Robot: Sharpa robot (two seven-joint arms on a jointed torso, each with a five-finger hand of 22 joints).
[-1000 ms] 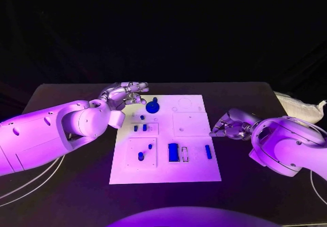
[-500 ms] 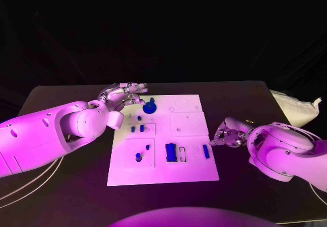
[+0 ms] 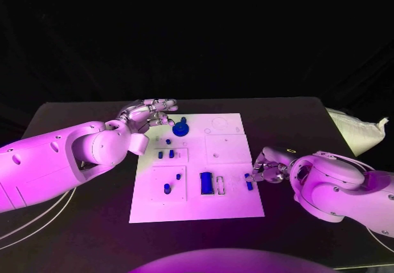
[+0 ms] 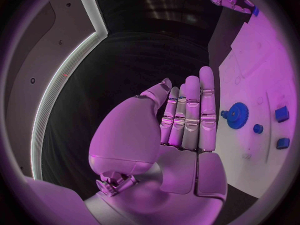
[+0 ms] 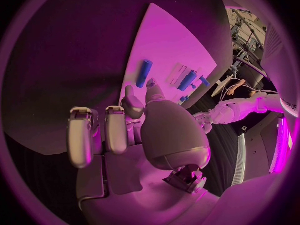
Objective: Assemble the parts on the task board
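Head view: lying on a black counter, white task board carrying small blue parts; blue gear sitting near the far left corner, just beside the left hand, fingers loosely curled, gripping nothing. Right hand hovering at the board's right edge beside a blue bar, partly hidden behind a fingertip.

Left wrist view: fingers extending straight together, empty, gear close beside the fingertips.

Right wrist view: fingers partly spread, holding nothing, bar lying just beyond them. No readable writing anywhere.
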